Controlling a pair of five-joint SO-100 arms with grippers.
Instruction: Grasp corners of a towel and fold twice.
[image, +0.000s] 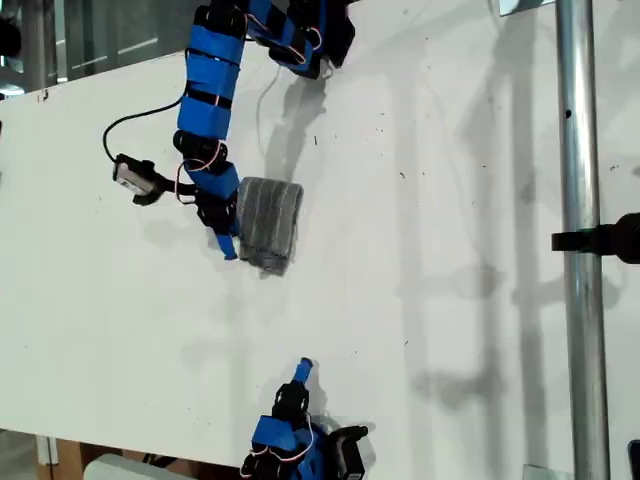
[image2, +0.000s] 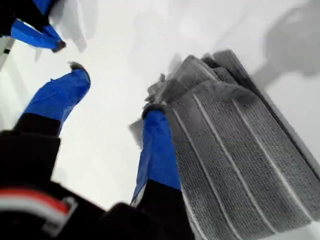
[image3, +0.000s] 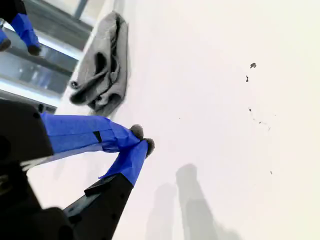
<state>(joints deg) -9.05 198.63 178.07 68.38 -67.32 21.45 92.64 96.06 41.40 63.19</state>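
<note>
Gripper one, my first gripper (image2: 112, 92), stands apart beside the folded dark grey striped towel (image2: 235, 150); soft, limp cloth, so pinch a corner (image2: 160, 95). My second gripper (image3: 142, 140) is closed, well clear.

The towel (image: 268, 222) is dark grey with thin pale stripes and lies folded into a compact, layered bundle on the white tabletop (image: 450, 250), left of centre in the exterior view. Its stripes run along its longer side. In the first wrist view the stacked layers show at one end (image2: 200, 70), where the corners (image2: 159, 89) bunch unevenly together.
</note>
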